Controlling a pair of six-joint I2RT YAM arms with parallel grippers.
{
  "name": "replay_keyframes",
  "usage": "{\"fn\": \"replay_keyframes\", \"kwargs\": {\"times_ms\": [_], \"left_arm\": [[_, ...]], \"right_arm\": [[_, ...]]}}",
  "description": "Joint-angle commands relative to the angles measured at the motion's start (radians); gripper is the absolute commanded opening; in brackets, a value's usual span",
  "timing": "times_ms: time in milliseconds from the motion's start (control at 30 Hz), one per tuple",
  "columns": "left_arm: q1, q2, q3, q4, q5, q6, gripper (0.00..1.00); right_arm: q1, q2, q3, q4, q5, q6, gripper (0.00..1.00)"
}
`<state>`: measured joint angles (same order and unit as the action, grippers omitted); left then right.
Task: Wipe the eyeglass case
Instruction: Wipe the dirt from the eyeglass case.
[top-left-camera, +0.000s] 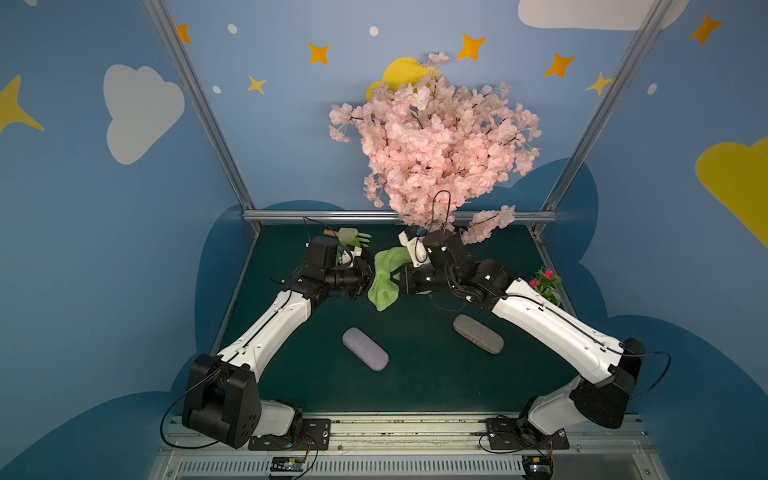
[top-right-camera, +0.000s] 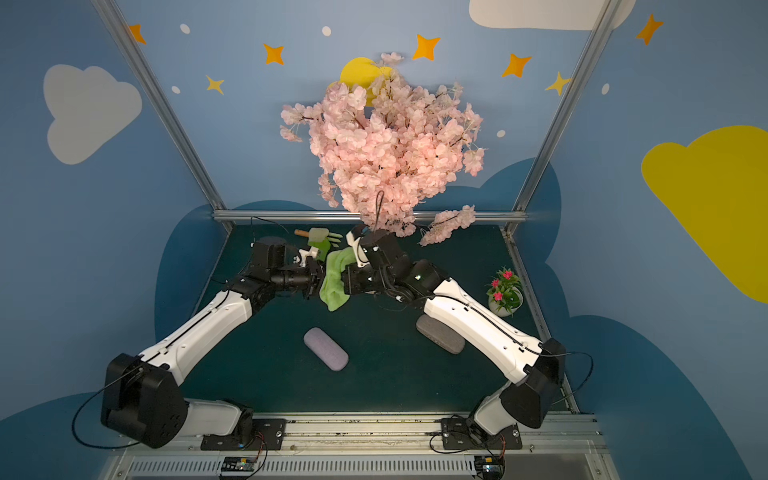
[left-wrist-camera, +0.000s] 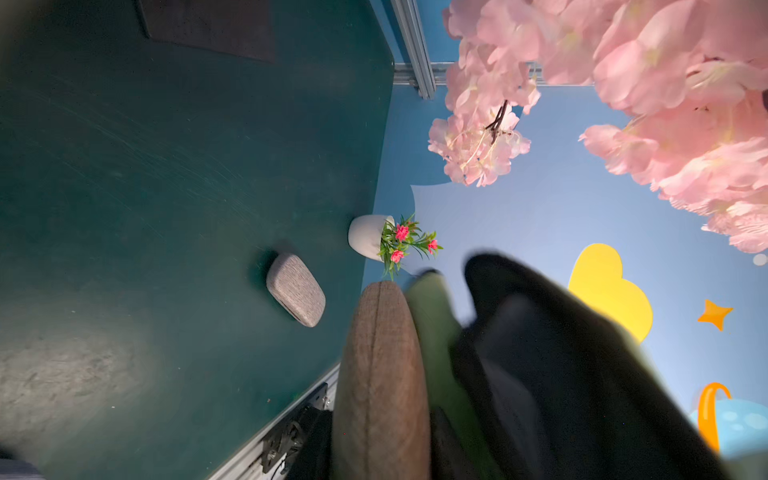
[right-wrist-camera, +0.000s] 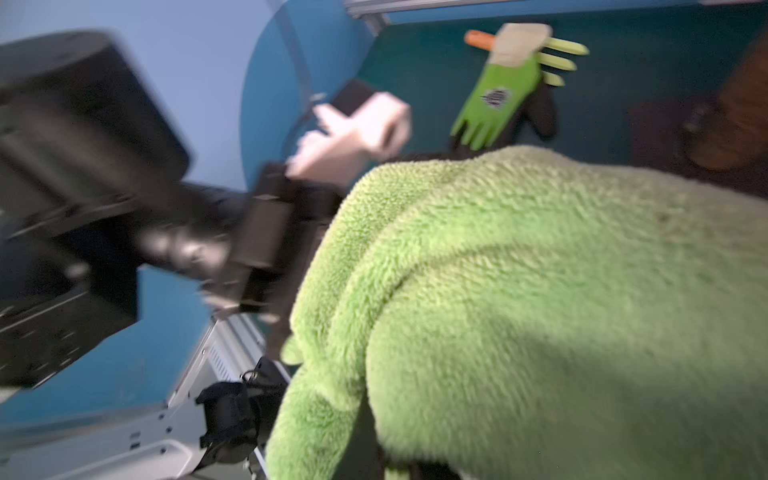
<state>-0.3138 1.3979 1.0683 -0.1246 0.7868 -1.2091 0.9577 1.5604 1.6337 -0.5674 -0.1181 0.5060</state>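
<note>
Brown woven fabric covers the eyeglass case (left-wrist-camera: 380, 374), which rises from the lower edge of the left wrist view. It is clamped in the left gripper (top-left-camera: 365, 277), whose jaws are pressed onto it. In both top views the case is hidden behind the green cloth (top-left-camera: 383, 282) at the centre of the frame. The right gripper (top-left-camera: 400, 279) pinches that fleecy cloth, which drapes between the two grippers. Lower on the dark green tabletop (top-left-camera: 415, 382) a lilac case (top-left-camera: 365, 348) and a grey case (top-left-camera: 478, 333) lie flat, well apart. A green glove (right-wrist-camera: 498, 95) lies near the back edge, a potted plant (top-right-camera: 505, 291) stands at the right, and a pink blossom tree (top-left-camera: 436, 141) fills the upper middle.
</note>
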Motion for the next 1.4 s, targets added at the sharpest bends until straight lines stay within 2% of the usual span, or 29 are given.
{"fn": "replay_keyframes", "kwargs": {"times_ms": [0, 100, 200, 300, 433, 533, 633, 700, 767, 867, 1000, 1133, 1367], "left_arm": [[0.001, 0.034, 0.013, 0.078, 0.082, -0.083, 0.03], [0.003, 0.054, 0.019, 0.109, 0.121, -0.119, 0.03], [0.015, 0.058, 0.010, 0.138, 0.155, -0.149, 0.03], [0.030, 0.060, 0.003, 0.152, 0.189, -0.162, 0.03], [0.036, 0.054, 0.000, 0.123, 0.210, -0.138, 0.03], [0.052, 0.044, 0.000, 0.052, 0.206, -0.079, 0.03], [0.060, 0.035, 0.018, -0.045, 0.160, -0.002, 0.03], [0.059, 0.041, 0.019, -0.058, 0.136, 0.012, 0.03], [0.054, 0.052, 0.014, -0.040, 0.124, 0.005, 0.03], [0.021, 0.067, 0.017, -0.015, 0.119, -0.014, 0.03], [-0.019, 0.071, 0.016, 0.019, 0.114, -0.039, 0.03], [-0.009, 0.050, -0.007, 0.039, 0.149, -0.056, 0.03], [0.030, 0.036, -0.012, 0.034, 0.210, -0.036, 0.03]], "right_arm": [[0.084, 0.095, 0.059, -0.075, -0.004, -0.114, 0.00], [0.067, 0.129, 0.049, -0.091, 0.024, -0.114, 0.00], [0.003, 0.110, -0.029, -0.105, 0.032, -0.101, 0.00], [-0.074, 0.070, -0.114, -0.136, 0.098, -0.124, 0.00], [-0.153, 0.028, -0.167, -0.192, 0.216, -0.165, 0.00], [-0.162, 0.001, -0.151, -0.244, 0.292, -0.190, 0.00], [-0.099, -0.017, -0.089, -0.259, 0.250, -0.206, 0.00], [-0.044, -0.008, -0.035, -0.243, 0.149, -0.200, 0.00], [-0.006, 0.020, 0.016, -0.210, 0.039, -0.150, 0.00], [0.000, 0.061, 0.030, -0.091, -0.047, -0.041, 0.00], [-0.020, 0.136, 0.089, -0.056, -0.001, 0.030, 0.00], [-0.099, 0.119, -0.025, -0.033, -0.001, 0.100, 0.00], [-0.278, -0.032, -0.344, -0.025, 0.033, 0.131, 0.00]]}}
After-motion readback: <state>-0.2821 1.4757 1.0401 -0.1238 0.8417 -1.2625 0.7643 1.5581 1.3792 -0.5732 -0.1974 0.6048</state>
